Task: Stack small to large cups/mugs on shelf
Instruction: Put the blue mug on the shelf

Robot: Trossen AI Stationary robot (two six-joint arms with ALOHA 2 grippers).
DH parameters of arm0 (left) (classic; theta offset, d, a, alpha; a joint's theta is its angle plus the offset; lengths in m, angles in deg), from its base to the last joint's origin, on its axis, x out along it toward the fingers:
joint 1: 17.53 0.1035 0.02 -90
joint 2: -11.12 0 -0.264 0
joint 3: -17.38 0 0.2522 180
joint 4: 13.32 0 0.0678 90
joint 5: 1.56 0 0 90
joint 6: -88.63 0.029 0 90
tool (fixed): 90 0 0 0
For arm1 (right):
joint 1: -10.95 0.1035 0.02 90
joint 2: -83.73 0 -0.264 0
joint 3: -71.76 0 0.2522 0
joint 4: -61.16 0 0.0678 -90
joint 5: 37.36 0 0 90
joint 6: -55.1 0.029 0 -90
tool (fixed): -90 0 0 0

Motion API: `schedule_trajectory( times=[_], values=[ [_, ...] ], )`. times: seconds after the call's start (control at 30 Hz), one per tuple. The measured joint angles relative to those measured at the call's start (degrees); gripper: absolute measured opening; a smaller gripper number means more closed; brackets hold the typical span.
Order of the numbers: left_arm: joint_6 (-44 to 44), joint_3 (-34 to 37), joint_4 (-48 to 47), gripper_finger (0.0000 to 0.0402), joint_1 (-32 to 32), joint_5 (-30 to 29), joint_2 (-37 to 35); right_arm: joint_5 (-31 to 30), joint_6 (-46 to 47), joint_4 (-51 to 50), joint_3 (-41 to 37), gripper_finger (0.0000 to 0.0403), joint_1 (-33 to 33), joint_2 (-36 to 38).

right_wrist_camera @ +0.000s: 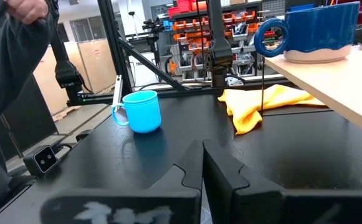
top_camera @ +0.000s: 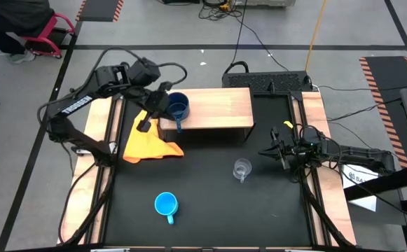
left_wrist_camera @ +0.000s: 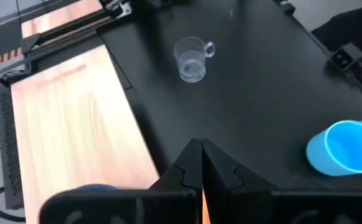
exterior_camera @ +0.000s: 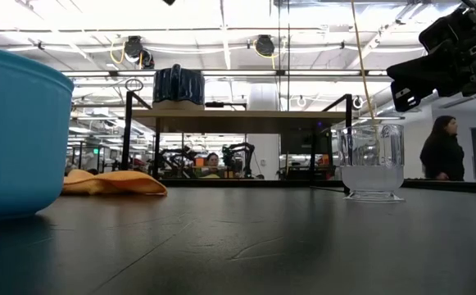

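Observation:
The dark blue mug (top_camera: pixel 178 106) stands upright on the left end of the light-wood shelf (top_camera: pixel 217 108), its handle toward the near edge; the low view also shows the mug (exterior_camera: pixel 179 86) on the shelf board (exterior_camera: pixel 246 112). The clear glass cup (top_camera: pixel 242 169) stands on the black tabletop near the shelf's right end. The light blue mug (top_camera: pixel 166 204) stands on the tabletop close to the near edge. My left gripper (top_camera: pixel 145 126) hangs shut above the table just left of the dark blue mug, holding nothing. My right gripper (top_camera: pixel 277 150) waits shut at the table's right side, level.
A yellow-orange cloth (top_camera: pixel 150 145) lies crumpled on the tabletop left of the shelf, under my left gripper. Wooden rails (top_camera: pixel 319 119) run along both table sides. A black power strip (top_camera: pixel 270 82) sits behind the shelf. A person (exterior_camera: pixel 442 160) stands beyond the table.

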Motion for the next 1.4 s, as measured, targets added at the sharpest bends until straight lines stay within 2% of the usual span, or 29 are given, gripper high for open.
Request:
schedule_trajectory(
  times=[0.3,0.47,0.57,0.7,0.9,1.1,1.2,1.4],
  values=[
    [-2.89,13.06,10.49,0.0,0.87,-0.32,-14.44,0.0,0.13,0.0,0.0,0.0,0.0,0.01],
    [-8.53,18.97,18.15,0.0,0.82,0.65,-21.95,0.0,-0.36,0.02,0.0,0.0,0.0,0.0],
    [-8.88,21.25,17.57,0.0,-0.18,2.19,-24.11,0.0,-0.91,0.02,0.0,0.0,0.0,0.02],
    [-10.58,22.82,15.91,0.0,0.09,-4.87,-27.24,0.0,-0.9,0.02,0.0,0.0,0.0,0.02],
    [-12.92,25.76,16.94,0.0,-0.88,-3.27,-31.13,0.0,-0.9,0.04,0.0,0.0,0.0,0.0],
    [-15.03,34.0,29.25,0.0,-4.78,0.41,-34.23,0.0,-0.92,0.02,0.0,0.0,0.0,0.0],
    [-15.17,37.96,34.42,0.0,-7.54,-2.61,-35.36,0.0,-0.89,0.02,0.0,0.0,0.0,0.02],
    [-14.99,43.48,39.38,0.0,-9.93,-4.21,-38.52,0.0,-0.5,0.0,0.0,0.0,0.0,0.0]
  ],
)
